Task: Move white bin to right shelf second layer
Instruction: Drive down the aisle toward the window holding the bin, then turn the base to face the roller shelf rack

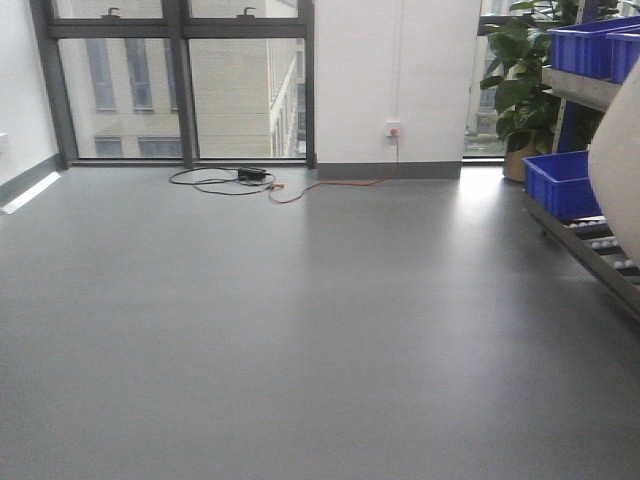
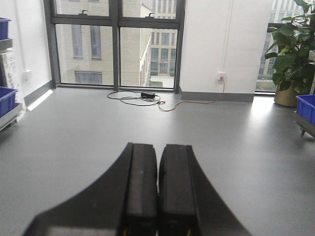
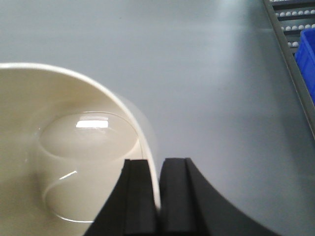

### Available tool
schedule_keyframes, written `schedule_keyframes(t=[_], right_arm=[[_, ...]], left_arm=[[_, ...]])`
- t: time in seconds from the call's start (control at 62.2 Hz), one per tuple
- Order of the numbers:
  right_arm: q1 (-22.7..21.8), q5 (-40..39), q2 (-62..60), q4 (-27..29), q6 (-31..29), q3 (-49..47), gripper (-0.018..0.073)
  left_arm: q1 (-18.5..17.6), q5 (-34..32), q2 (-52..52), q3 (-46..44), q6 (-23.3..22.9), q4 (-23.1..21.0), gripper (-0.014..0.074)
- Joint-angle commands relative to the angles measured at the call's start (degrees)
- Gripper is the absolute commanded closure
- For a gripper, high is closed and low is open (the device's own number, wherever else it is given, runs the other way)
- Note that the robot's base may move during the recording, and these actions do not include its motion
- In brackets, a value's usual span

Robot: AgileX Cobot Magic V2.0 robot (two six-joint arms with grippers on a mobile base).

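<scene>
The white bin (image 3: 64,147) fills the lower left of the right wrist view, seen from above into its glossy cream inside. My right gripper (image 3: 157,164) is shut on its rim, one finger inside the wall and one outside. The bin is held above the grey floor. In the front view its side (image 1: 620,190) shows at the right edge, in front of the right shelf. A grey roller level of that shelf (image 1: 605,250) lies just beside and below the bin, and appears again as a shelf level (image 3: 290,14). My left gripper (image 2: 158,147) is shut on nothing, over the floor.
Blue crates stand on the right shelf: two on the roller level (image 1: 562,185) and others on the level above (image 1: 590,45). A potted plant (image 1: 520,90) stands behind the shelf. A black cable and charger (image 1: 250,178) lie by the window. Another rack with blue crates (image 2: 6,98) is at the left.
</scene>
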Motion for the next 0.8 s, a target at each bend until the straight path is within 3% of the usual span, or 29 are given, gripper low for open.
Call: schedule_keyframes(t=[0.0, 0.788], right_arm=[[0.1, -5.3, 0.0, 0.4, -0.3, -1.9, 0.0507], [0.1, -5.3, 0.2, 0.4, -0.3, -1.9, 0.0507]], left_arm=[[-0.3, -4.8, -0.9, 1.6, -0.3, -0.3, 0.0512], [-0.3, -4.8, -0.9, 1.6, -0.3, -0.3, 0.0512]])
